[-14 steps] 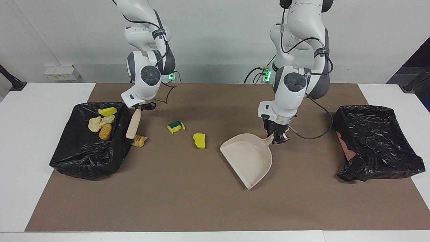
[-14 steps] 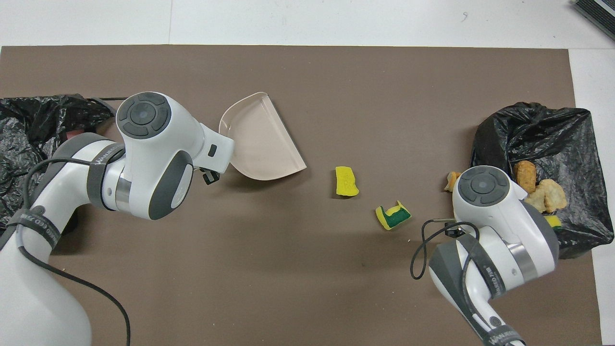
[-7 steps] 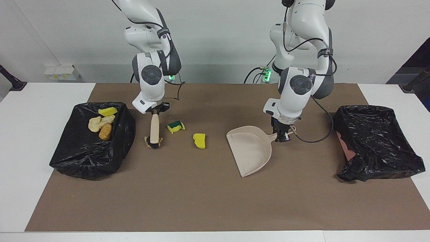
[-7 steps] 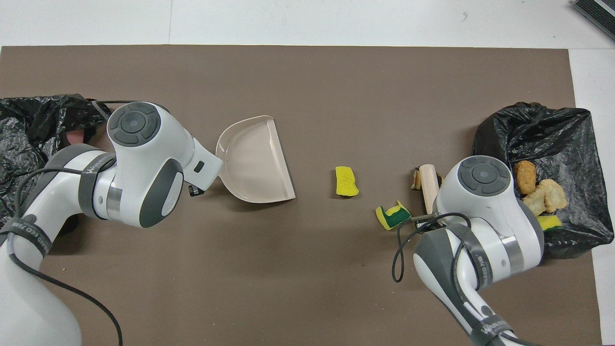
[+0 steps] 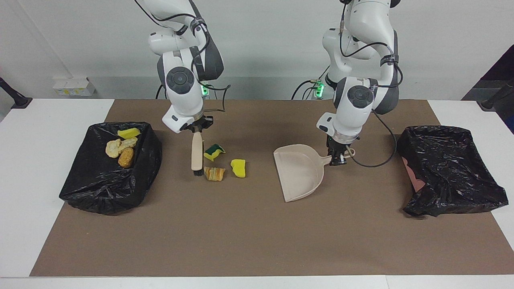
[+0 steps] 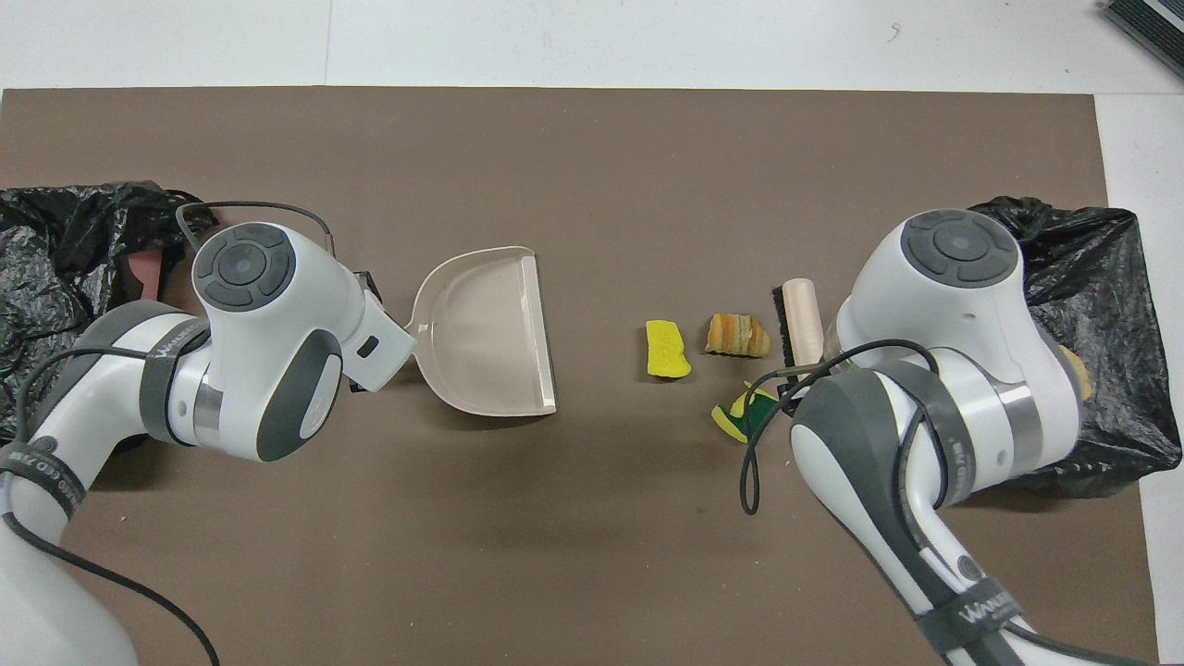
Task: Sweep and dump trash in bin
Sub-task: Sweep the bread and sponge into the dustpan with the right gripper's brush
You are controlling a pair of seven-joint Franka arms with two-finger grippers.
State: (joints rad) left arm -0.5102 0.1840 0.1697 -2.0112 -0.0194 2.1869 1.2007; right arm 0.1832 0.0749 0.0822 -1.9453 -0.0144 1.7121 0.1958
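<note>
My right gripper [image 5: 196, 130] is shut on the handle of the beige brush [image 5: 196, 154], whose black bristles are lifted off the mat. An orange-brown lump [image 5: 214, 173] lies just beside the bristles. A green-backed sponge [image 5: 214, 151] lies beside the brush handle, nearer to the robots than the lump. A yellow sponge chunk [image 5: 238, 167] lies between the lump and the dustpan. My left gripper [image 5: 336, 157] is shut on the handle of the beige dustpan [image 5: 299, 172], which sits on the mat with its mouth toward the scraps. In the overhead view the lump [image 6: 737, 334], the yellow sponge [image 6: 666, 349] and the dustpan [image 6: 486, 342] lie in a row.
A black-bag-lined bin [image 5: 108, 188] at the right arm's end holds several scraps [image 5: 122, 146]. A second black-lined bin [image 5: 449, 172] stands at the left arm's end. A brown mat [image 5: 241, 233] covers the table.
My right gripper has swept the brush from the bin toward the dustpan, pushing the orange-brown lump next to the yellow sponge. My left gripper has turned the dustpan's mouth toward the scraps.
</note>
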